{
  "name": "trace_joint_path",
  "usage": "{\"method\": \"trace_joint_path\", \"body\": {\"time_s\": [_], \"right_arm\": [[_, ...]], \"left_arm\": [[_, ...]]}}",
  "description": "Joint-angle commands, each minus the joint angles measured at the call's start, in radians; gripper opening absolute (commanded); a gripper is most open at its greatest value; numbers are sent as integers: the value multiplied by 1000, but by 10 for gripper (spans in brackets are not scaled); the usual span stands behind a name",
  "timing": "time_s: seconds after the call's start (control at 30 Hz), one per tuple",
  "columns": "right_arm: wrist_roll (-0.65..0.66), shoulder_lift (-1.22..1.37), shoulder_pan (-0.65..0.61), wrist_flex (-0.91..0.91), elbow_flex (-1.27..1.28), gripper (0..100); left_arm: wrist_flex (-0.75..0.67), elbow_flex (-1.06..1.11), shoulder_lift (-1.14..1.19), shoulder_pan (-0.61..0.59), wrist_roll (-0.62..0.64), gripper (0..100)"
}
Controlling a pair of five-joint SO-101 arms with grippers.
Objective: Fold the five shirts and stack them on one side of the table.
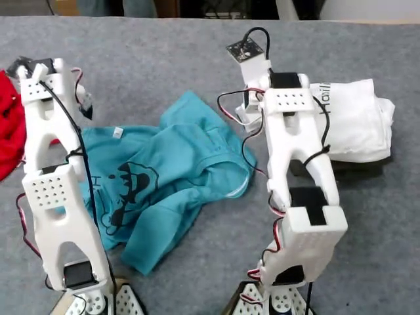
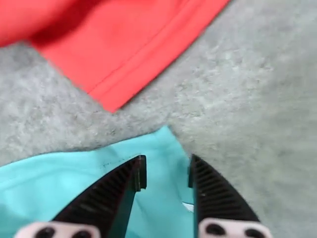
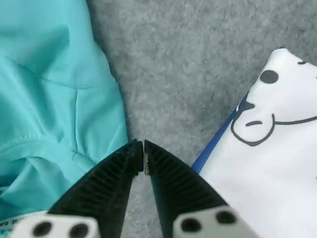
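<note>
Grey table surface (fuzzy, like carpet).

Red shirt partly beyond frame edge

Shirts are in sight on the single grey tabletop: one teal shirt, one red shirt and a folded stack with one white shirt on top. Two white robot arms stand over them, the left arm and the right arm. Each arm ends in one hand, making two: the left hand and the right hand. Each hand has two black ridged fingers, four in all. One dark print marks the teal shirt.
</note>
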Motion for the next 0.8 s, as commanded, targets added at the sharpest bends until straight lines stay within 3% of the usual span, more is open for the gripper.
{"method": "trace_joint_path", "body": {"time_s": [0.0, 0.17, 0.37, 0.53, 0.63, 0.77], "right_arm": [[-2, 1, 5, -2, -48, 15], [5, 2, 6, -2, -45, 15], [5, 2, 6, -5, -50, 15], [-2, 25, -3, -34, -114, 15], [-3, 71, -20, -25, -189, 20], [-77, 156, -98, 26, -289, 139]], "left_arm": [[-8, -5, 34, 10, 11, 184], [-3, -48, 133, -1, 11, 182], [-2, -151, 190, -24, 8, 56], [2, -246, 190, -48, -21, 29], [72, -361, 190, -74, -31, 29], [123, -498, 195, -128, -35, 29]]}}
